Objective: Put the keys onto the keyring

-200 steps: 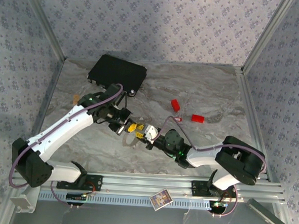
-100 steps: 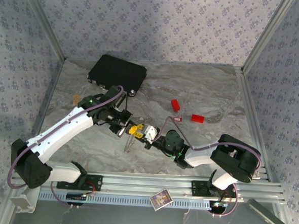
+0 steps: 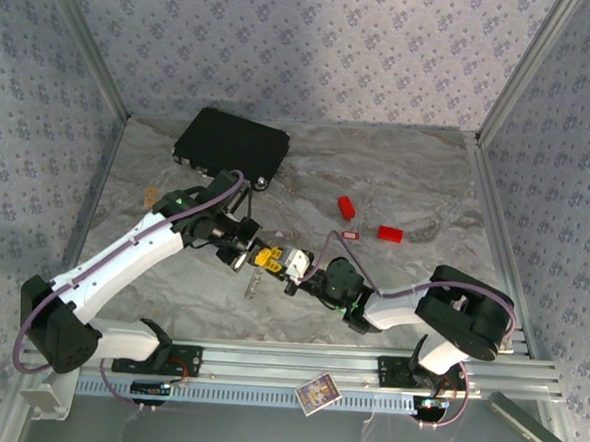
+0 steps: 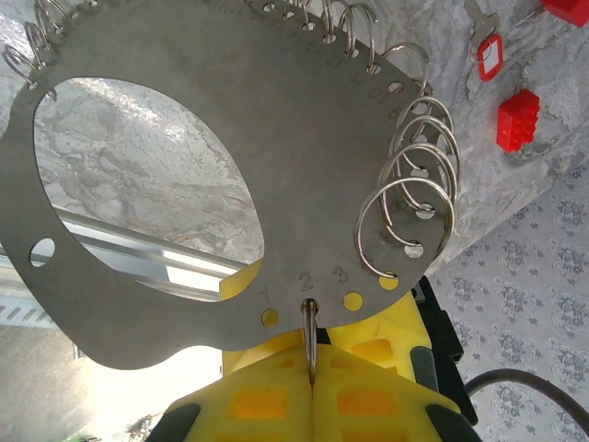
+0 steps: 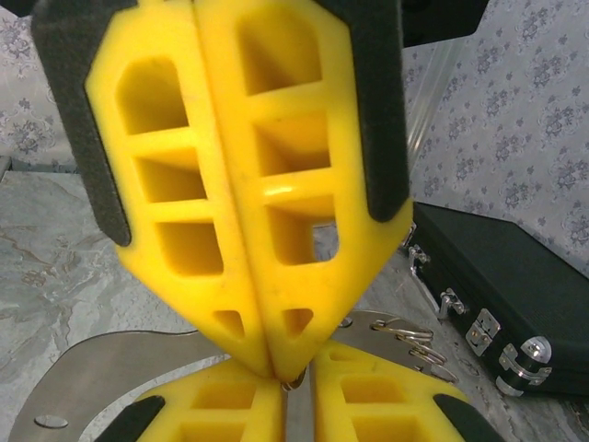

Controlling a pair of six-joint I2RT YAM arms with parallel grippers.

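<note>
Right fingers [image 5: 304,212] are closing together against left fingers [image 4: 258,405], which clamp the keyring [image 4: 138,313] upright for threading. Whether right pinches a ring, I cannot tell. Key [image 4: 486,55] waits on tabletop [image 4: 138,175].

You have walls [image 3: 306,41] papered in a pale blue-grey floral print at 9, 12 and 3 o'clock, with a brighter patch of light on the back one. Slanted aluminium posts [image 3: 85,48] mark the corners at 10 and 2. The tabletop [image 3: 418,178] is grey and marbled, and a ribbed aluminium rail [image 3: 266,365] runs along 6 o'clock.
</note>
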